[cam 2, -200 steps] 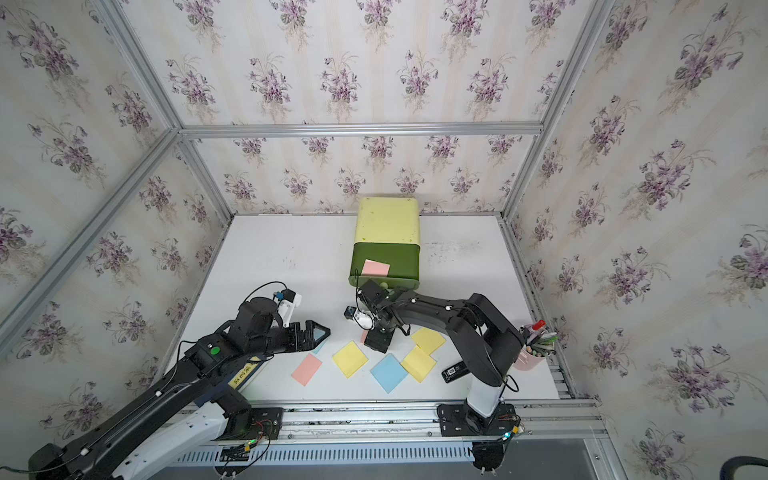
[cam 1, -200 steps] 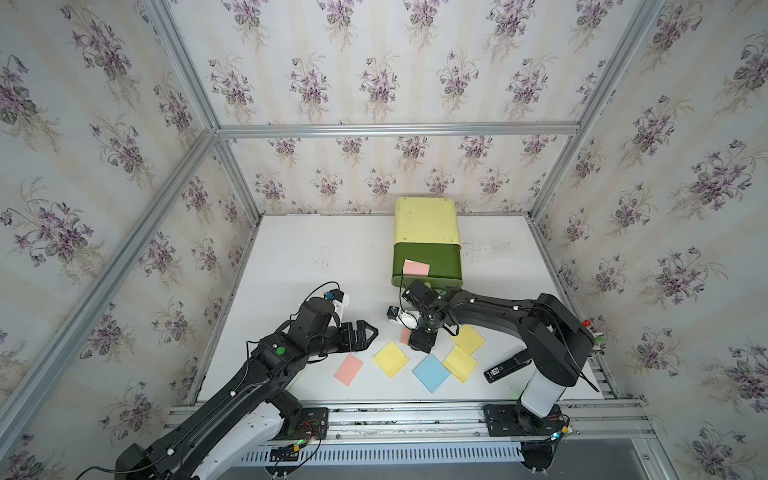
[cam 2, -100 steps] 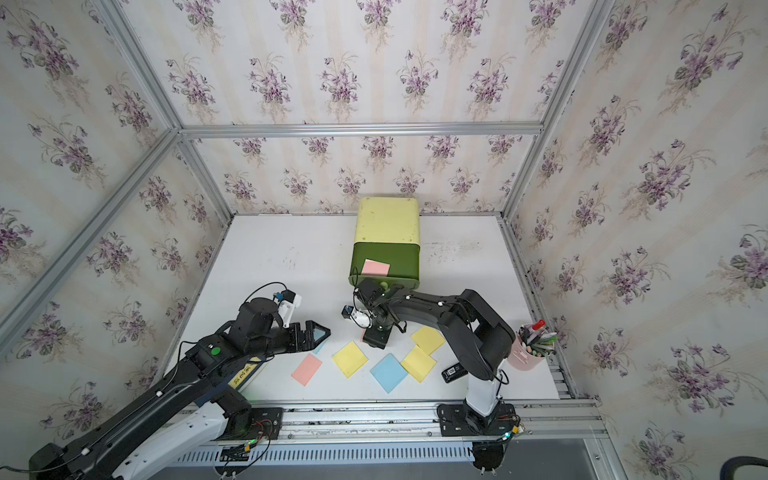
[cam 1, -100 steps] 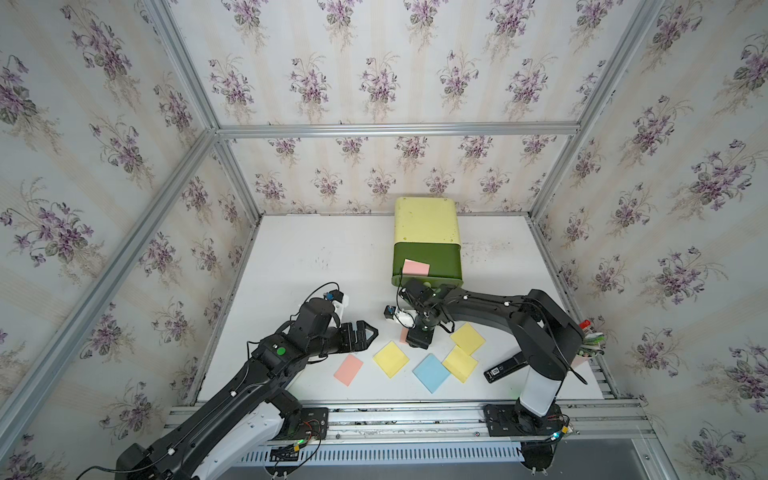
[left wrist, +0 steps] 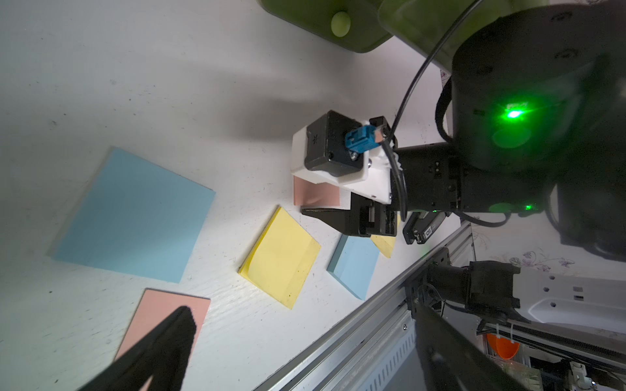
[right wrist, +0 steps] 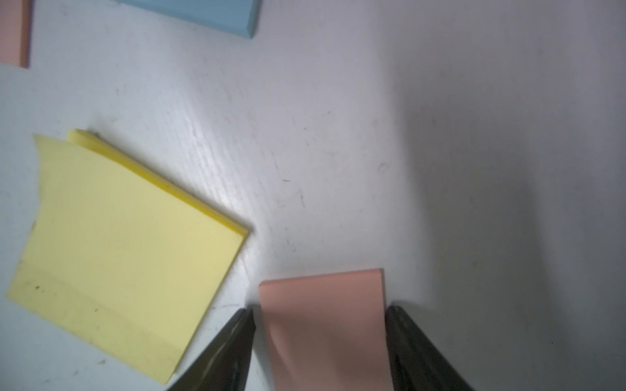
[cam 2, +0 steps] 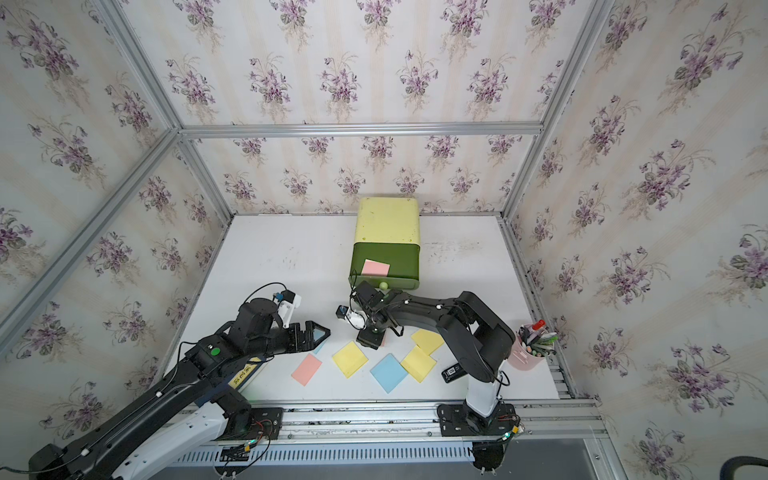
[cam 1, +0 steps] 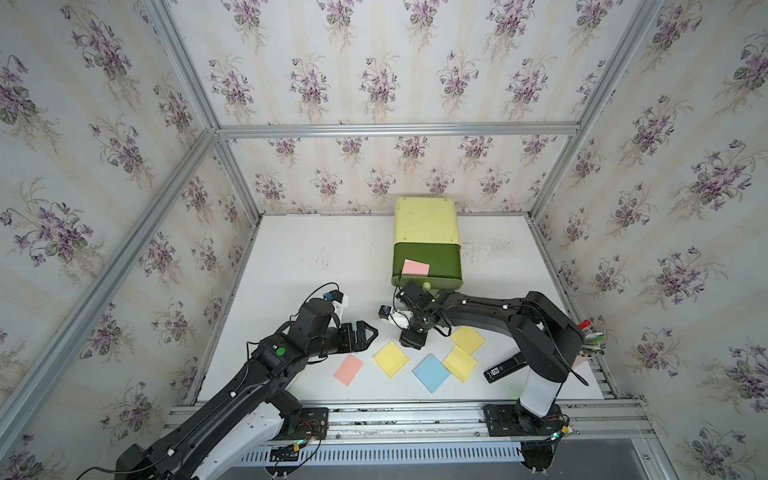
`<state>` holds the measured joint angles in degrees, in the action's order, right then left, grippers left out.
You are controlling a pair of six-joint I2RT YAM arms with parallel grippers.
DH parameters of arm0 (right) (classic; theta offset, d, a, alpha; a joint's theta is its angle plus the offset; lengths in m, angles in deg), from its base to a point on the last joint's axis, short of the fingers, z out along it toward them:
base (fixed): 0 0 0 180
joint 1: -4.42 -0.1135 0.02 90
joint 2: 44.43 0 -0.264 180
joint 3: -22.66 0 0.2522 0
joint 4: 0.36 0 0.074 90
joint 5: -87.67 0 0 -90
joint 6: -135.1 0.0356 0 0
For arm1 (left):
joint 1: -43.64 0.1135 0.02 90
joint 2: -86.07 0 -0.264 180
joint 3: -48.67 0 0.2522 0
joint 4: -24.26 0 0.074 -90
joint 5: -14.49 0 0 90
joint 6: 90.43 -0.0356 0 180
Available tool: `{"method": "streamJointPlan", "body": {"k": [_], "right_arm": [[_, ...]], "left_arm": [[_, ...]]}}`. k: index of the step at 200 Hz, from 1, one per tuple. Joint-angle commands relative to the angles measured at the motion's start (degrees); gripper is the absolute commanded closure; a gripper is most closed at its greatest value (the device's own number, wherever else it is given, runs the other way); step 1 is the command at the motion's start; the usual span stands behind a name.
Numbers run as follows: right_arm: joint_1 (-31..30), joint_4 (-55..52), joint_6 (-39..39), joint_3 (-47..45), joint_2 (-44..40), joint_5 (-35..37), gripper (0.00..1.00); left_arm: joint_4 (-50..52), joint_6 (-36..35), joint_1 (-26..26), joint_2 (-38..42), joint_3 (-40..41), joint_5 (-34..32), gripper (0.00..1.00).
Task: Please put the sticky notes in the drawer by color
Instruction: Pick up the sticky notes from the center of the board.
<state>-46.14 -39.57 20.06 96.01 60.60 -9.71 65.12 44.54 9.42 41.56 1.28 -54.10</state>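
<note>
The drawer (cam 1: 426,226) stands at the back, its top drawer pulled out with a pink sticky note (cam 1: 415,267) inside. On the table lie a pink note (cam 1: 348,369), three yellow ones (cam 1: 390,359) (cam 1: 460,363) (cam 1: 468,339) and a blue one (cam 1: 431,372). My right gripper (cam 1: 412,338) points straight down at the table. In the right wrist view its fingers stand on both sides of another pink note (right wrist: 321,304), not yet pressing it. My left gripper (cam 2: 320,332) hovers open over a second blue note (left wrist: 135,216).
A black handheld device (cam 1: 505,369) lies right of the yellow notes. A pink pen cup (cam 2: 530,353) stands at the table's right edge. The metal rail (cam 1: 415,409) runs along the front. The right arm stretches low in front of the drawer's knob (cam 1: 426,286).
The right gripper's fingers have closed in on the pink note under it. The left arm and the other notes have not moved.
</note>
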Motion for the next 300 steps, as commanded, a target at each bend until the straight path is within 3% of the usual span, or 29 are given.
{"method": "streamJointPlan", "body": {"k": [1,58,107,167,248,300], "right_arm": [[-0.29,-10.05,0.3,-2.07,1.74,7.19,0.34],[-0.24,-13.37,1.17,-1.16,-0.84,8.49,0.3],[-0.56,-16.37,3.61,0.8,-0.5,5.89,0.33],[-0.46,-15.8,3.37,0.22,1.22,8.38,0.33],[-0.62,-11.8,4.73,-2.44,2.81,9.33,0.53],[-0.76,-10.57,5.75,-2.28,-0.1,9.24,0.55]], "left_arm": [[-1.3,-0.02,-0.01,0.04,-0.04,0.45,0.01],[-2.11,0.35,-0.05,-0.39,0.23,0.56,0.01],[-2.25,0.56,-0.14,-0.11,0.4,0.31,0.01],[-1.95,0.59,-0.37,0.4,0.33,0.37,0.01],[-1.34,0.45,-0.41,0.17,-0.3,0.23,0.01],[-1.94,0.56,-0.49,-0.9,-0.66,0.31,0.01]]}}
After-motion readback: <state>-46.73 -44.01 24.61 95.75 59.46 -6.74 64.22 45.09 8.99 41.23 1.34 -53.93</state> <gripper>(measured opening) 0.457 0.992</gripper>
